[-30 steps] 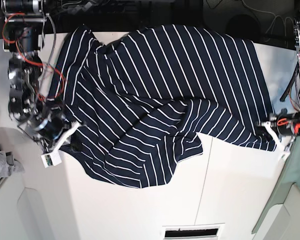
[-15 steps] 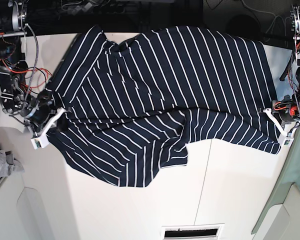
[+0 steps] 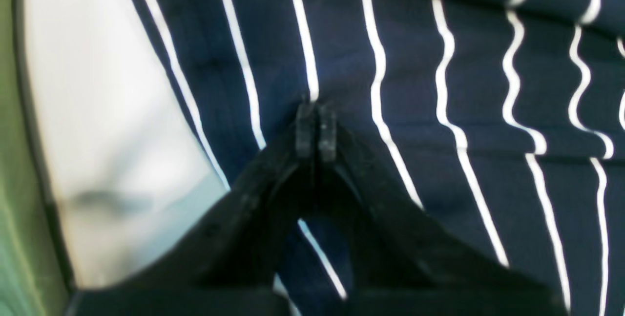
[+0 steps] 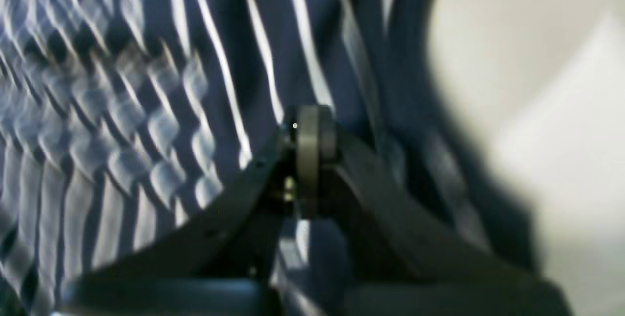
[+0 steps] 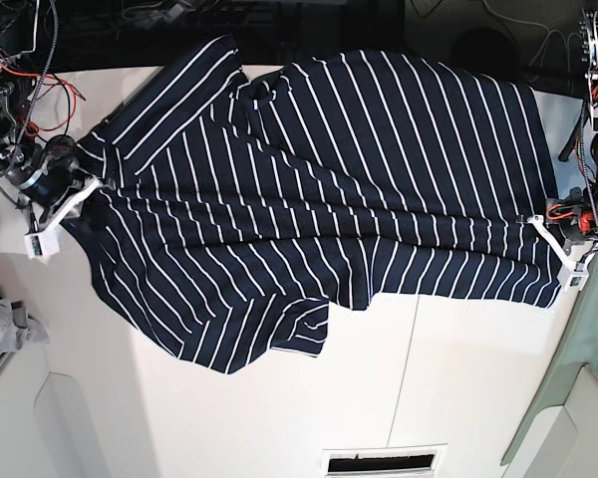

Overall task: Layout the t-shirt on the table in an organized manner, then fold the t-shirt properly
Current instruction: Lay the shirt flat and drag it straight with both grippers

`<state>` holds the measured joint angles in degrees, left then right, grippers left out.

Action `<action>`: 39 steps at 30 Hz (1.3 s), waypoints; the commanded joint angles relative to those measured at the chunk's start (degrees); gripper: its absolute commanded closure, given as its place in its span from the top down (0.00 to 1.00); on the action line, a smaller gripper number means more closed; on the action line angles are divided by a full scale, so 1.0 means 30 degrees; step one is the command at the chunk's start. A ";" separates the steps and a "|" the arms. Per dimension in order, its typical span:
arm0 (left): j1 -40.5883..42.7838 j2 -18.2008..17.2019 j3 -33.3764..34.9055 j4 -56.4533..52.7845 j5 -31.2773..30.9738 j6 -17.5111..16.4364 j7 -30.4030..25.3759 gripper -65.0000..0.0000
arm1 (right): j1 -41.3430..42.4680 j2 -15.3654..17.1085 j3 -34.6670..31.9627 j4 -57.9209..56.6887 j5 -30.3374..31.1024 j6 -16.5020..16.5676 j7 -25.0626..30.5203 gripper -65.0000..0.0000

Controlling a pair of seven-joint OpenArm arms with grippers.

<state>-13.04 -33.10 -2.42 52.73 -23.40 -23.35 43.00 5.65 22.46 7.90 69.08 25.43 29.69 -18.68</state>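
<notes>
The navy, white-striped t-shirt point(image 5: 319, 189) lay stretched wide across the white tabletop point(image 5: 448, 378), rumpled in diagonal folds, one corner curled over near its lower edge.

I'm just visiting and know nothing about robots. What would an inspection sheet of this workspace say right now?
Surface: white table with a thin dark seam.
Job's things: striped t-shirt stretched between both arms, creased, lower edge flipped over.
Clutter: small grey cloth at the table's edge.
Grippers: left gripper and right gripper both shut on the t-shirt.
Cables: red wires on the right arm; black cables behind the table.
Surroundings: green fabric beside the table.
</notes>
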 commanded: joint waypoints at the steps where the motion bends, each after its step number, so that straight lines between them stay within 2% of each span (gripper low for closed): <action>1: -0.0197 -0.0612 -0.0029 0.0240 0.0015 0.0007 0.0670 0.00 | 0.0707 -0.0277 0.0066 0.0736 0.0291 0.0189 0.0510 0.00; 5: -0.0189 -0.0984 -0.0029 0.1668 -0.1173 -0.0153 0.0670 0.00 | 0.2157 -0.2237 0.0058 0.0678 -0.1574 0.0255 0.0532 0.00; 9: -0.0321 -0.0619 -0.0022 0.2157 -0.1275 -0.0153 0.0240 0.00 | 0.4000 -0.4014 0.0022 -0.1399 -0.3541 0.0240 0.1158 0.00; 13: -0.0291 0.0153 -0.0022 0.1712 -0.0947 -0.0146 0.0306 0.00 | 0.5960 -0.4648 -0.0546 -0.6025 -0.6309 0.0168 0.3169 0.00; 17: -0.0313 0.0576 -0.0022 0.0576 -0.0189 -0.0168 0.0248 0.00 | 0.7089 -0.4393 -0.1056 -1.0222 -0.8196 0.0007 0.5362 0.00; 19: -0.0299 0.0576 -0.0022 0.0444 -0.0138 -0.0823 0.0262 0.00 | 0.7155 -0.3993 -0.1049 -1.0972 -0.8342 -0.0452 0.6222 0.00; 23: -0.0495 0.0699 -0.0022 0.0452 -0.0437 -0.1180 0.0240 0.00 | 0.7155 -0.2696 -0.1049 -1.1016 -0.8335 -0.1749 0.6346 0.00; 28: -0.1370 0.1668 -0.0022 0.0452 -0.0554 -0.1610 0.0248 0.00 | 0.7169 -0.1093 -0.1049 -1.1016 -0.8320 -0.2565 0.6353 0.00; 31: -0.2011 0.2448 0.0036 0.0452 -0.0583 -0.1647 0.0342 0.00 | 0.7162 -0.0641 -0.0976 -1.0979 -0.8291 -0.2557 0.6360 0.00; 34: -0.2667 0.2856 0.0787 0.0452 -0.1319 -0.2171 0.0845 0.00 | 0.7147 -0.0423 -0.0561 -1.0695 -0.7176 -0.2455 0.6346 0.00; 39: -0.3657 0.2463 0.1836 0.0889 -0.2295 -0.2514 0.2018 0.00 | 0.6499 -0.0401 0.1115 -0.8918 -0.6550 -0.0729 0.5989 0.00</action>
<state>-22.35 -24.34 3.49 54.22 -29.54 -30.48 49.89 24.03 20.16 10.94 41.41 5.19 27.07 -1.96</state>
